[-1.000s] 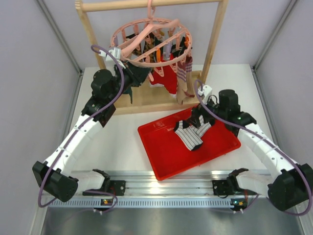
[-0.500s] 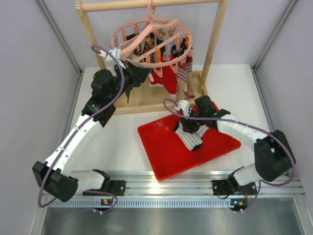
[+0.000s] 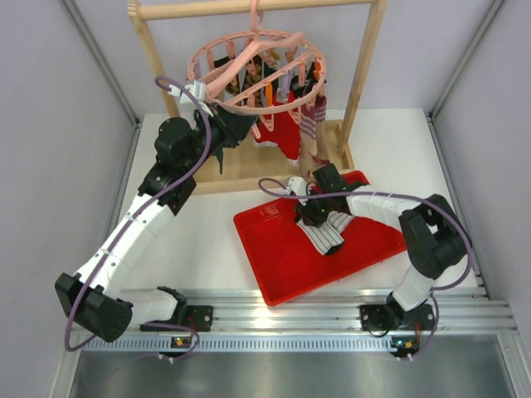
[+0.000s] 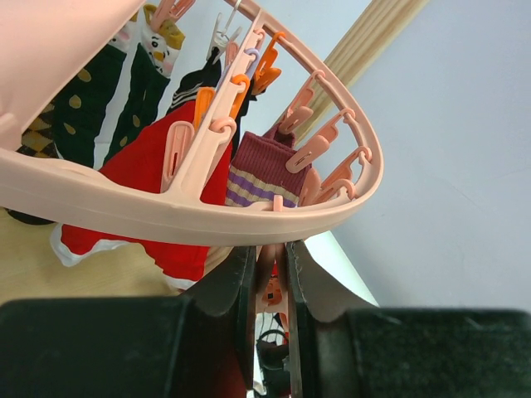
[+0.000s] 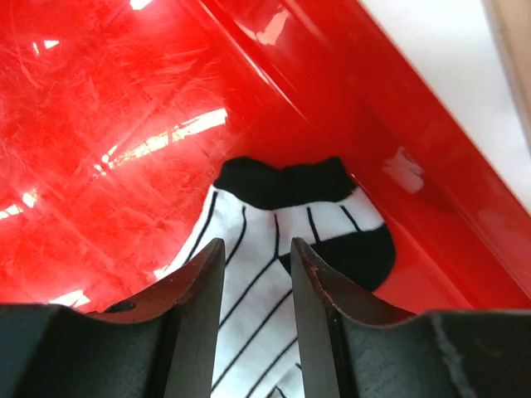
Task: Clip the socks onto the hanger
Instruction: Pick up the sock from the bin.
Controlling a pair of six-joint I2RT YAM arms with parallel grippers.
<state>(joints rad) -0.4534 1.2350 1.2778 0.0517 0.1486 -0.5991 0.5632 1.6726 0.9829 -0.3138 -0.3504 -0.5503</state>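
Observation:
The pinstriped white socks (image 3: 328, 232) lie in the red tray (image 3: 282, 265). My right gripper (image 3: 314, 214) is open just above them, and in the right wrist view (image 5: 257, 245) its jaws straddle a sock's striped body (image 5: 282, 203) near the black cuff, holding nothing. The round pink hanger (image 3: 253, 70) hangs from the wooden rack. My left gripper (image 3: 235, 120) is under its near-left rim. In the left wrist view (image 4: 270, 269) it is shut on a pink peg (image 4: 274, 253) dangling below the outer ring (image 4: 166, 211).
The wooden rack frame (image 3: 365, 58) stands at the back with its base behind the tray. A red sock (image 3: 286, 133), a maroon striped sock (image 3: 314, 116) and dark teal socks (image 4: 91, 108) hang from other pegs. Grey walls close both sides.
My right arm has swung left and folded inward, bringing its gripper down low over the socks, near a black cuff. The left arm and hanger have not moved.

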